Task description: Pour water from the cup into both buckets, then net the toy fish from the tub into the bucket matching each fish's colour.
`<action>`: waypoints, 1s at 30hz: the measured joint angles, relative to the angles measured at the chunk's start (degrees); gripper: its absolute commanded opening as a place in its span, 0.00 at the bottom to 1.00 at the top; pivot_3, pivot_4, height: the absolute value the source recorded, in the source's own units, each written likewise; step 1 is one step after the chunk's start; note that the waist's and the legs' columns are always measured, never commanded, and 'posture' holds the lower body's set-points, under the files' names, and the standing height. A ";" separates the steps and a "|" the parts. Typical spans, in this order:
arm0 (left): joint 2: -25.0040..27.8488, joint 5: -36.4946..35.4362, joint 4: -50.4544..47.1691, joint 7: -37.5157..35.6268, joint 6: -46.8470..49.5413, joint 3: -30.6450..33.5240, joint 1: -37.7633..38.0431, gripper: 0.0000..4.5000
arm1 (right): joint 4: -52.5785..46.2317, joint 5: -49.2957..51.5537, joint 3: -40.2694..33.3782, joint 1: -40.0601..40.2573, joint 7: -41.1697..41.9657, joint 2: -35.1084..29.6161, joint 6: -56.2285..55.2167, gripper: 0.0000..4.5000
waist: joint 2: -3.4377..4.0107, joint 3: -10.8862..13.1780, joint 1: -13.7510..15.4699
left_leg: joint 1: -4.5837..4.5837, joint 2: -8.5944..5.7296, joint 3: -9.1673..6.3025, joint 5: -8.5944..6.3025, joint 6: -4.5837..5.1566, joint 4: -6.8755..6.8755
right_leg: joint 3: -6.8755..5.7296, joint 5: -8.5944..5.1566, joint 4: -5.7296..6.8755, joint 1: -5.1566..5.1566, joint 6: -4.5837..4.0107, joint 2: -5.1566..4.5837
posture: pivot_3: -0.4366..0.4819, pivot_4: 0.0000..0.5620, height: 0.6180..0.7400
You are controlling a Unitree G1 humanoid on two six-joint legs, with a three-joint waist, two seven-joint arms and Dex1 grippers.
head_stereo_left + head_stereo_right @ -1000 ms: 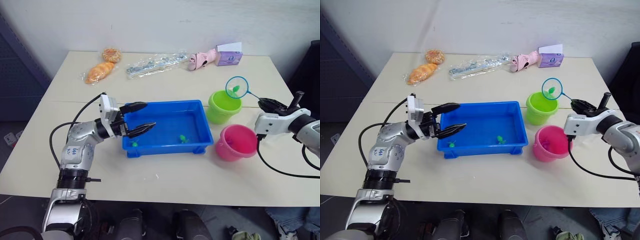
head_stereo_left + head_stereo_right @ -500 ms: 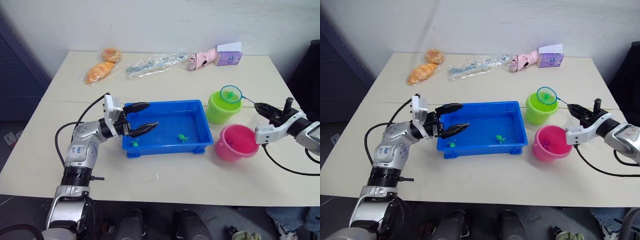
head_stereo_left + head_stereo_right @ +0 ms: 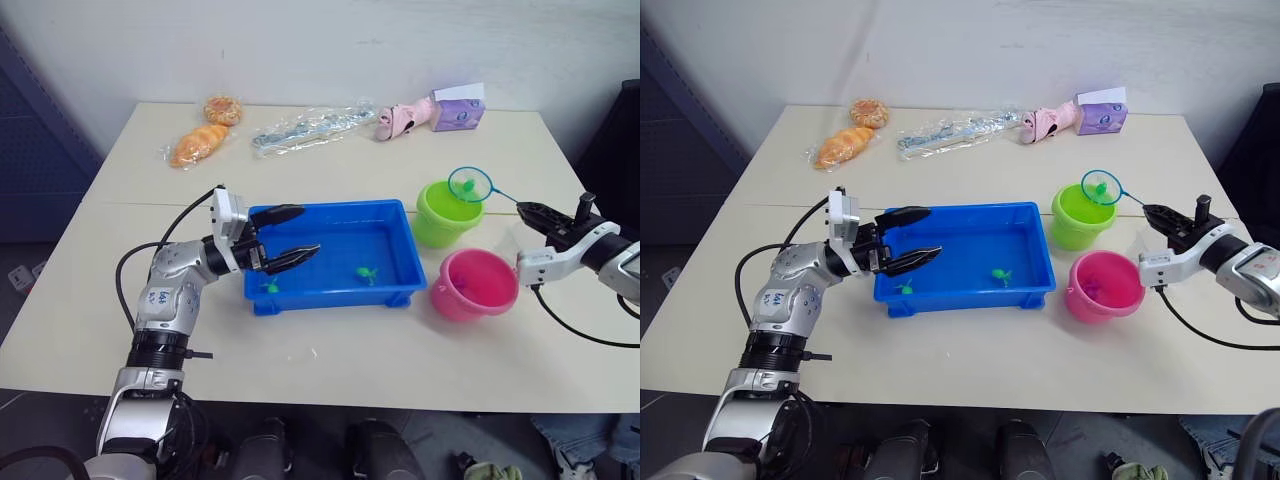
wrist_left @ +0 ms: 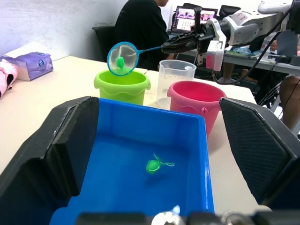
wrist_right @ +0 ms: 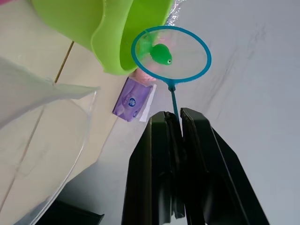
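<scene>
The blue tub [image 3: 331, 208] sits mid-table with two green toy fish [image 3: 367, 272] [image 3: 268, 288] in it. My left gripper [image 3: 303, 230] hangs open over the tub's left end, with nothing between its fingers [image 4: 70, 140]. At the right, my right gripper [image 3: 527, 209] is shut on the net's thin handle. The net [image 3: 470, 184] hovers over the far rim of the green bucket [image 3: 443, 222] with a green fish [image 5: 161, 54] in it. The pink bucket [image 3: 474, 286] stands just in front of the green one. The clear cup [image 4: 175, 82] stands to the right of the two buckets.
Along the table's far edge lie bagged pastries [image 3: 204, 130], a clear plastic packet [image 3: 310, 127], a pink toy [image 3: 403, 119] and a purple tissue box [image 3: 458, 109]. In the left wrist view, a seated person [image 4: 140, 28] and desks lie beyond the table.
The net has dropped slightly, down toward the green bucket's rim, still holding the green fish. My right gripper has turned nearly in place. The left arm has edged right.
</scene>
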 measured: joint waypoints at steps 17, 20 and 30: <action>-0.36 0.43 0.47 0.50 -1.21 -0.04 0.39 0.98 | 0.24 1.58 -0.08 -1.53 1.60 -0.93 -1.39 0.00 | 0.02 0.00 0.00 | 0.00 0.00 0.02 0.00 0.00 0.00 | 0.01 0.00 0.01 -0.01 0.00 -0.01 | 0.48 0.27 1.00; -0.37 0.44 0.44 0.50 -1.34 -0.06 1.44 0.98 | -0.73 1.78 0.06 0.89 4.27 -1.19 -2.25 0.00 | 0.01 0.00 0.02 | 0.00 0.01 -0.01 0.00 0.00 0.00 | 0.00 0.00 0.01 0.01 0.00 -0.01 | 0.48 0.27 1.00; -0.31 0.46 0.32 0.65 -1.33 -0.05 1.77 0.98 | -7.00 4.61 -4.51 2.16 1.59 -2.59 -1.79 0.00 | 0.22 0.02 0.04 | 0.00 0.02 0.03 0.04 -0.01 0.01 | 0.04 0.00 0.06 -0.03 0.00 0.01 | 0.48 0.27 1.00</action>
